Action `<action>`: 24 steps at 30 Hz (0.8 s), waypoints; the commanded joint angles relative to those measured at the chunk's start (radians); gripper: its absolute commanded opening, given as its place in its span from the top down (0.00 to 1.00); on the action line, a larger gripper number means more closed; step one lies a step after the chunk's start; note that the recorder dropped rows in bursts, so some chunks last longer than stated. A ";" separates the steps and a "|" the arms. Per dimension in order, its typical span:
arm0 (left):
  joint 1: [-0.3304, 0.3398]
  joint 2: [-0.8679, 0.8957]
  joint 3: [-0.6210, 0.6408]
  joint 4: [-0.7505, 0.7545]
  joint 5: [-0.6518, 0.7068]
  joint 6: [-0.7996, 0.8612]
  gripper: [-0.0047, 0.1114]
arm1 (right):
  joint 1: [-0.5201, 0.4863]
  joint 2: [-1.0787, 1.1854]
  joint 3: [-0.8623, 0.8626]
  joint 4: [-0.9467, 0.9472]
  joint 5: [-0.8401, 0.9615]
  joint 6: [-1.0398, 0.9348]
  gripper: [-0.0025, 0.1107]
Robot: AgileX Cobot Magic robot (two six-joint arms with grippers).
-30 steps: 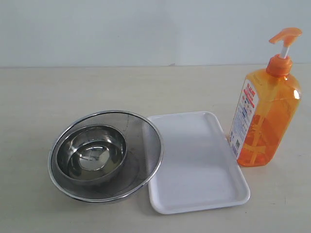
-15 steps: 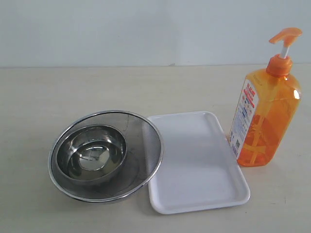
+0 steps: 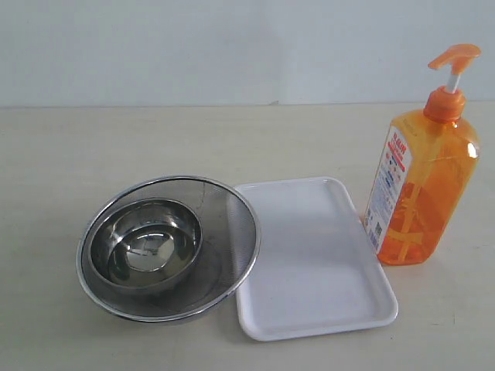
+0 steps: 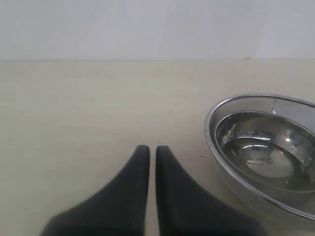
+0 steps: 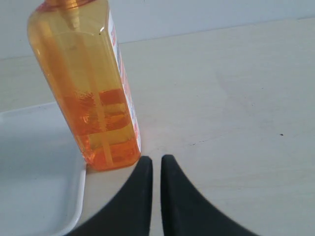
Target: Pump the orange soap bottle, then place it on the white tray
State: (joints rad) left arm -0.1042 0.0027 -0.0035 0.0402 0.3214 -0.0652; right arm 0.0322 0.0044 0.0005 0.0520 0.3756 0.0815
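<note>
A pale table [image 3: 116,139] is seen in the exterior view, with everything resting on it. The white tray [image 3: 317,263] lies flat at the centre, with nothing on it. At the tray's 9 o'clock a round steel mesh strainer [image 3: 232,224] is set; its rim appears to touch or overlap the tray's edge, though this cannot be settled. At the tray's 3 o'clock the orange soap bottle [image 3: 421,193] stands upright on the table, just beside the rim, its pump raised. A smaller steel bowl [image 3: 147,243] is nested inside the strainer. The left gripper [image 4: 152,150] is held closed on nothing, near the strainer. The right gripper [image 5: 156,160] is likewise closed and empty, held well above the table, short of the bottle.
</note>
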 commanded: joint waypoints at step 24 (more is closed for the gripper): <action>0.002 -0.003 0.003 -0.007 -0.002 -0.008 0.92 | -0.003 -0.004 0.000 0.047 -0.514 0.064 0.96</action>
State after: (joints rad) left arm -0.1042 0.0027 -0.0035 0.0402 0.3214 -0.0652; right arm 0.0322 0.0044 0.0005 0.0894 -0.0572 0.1162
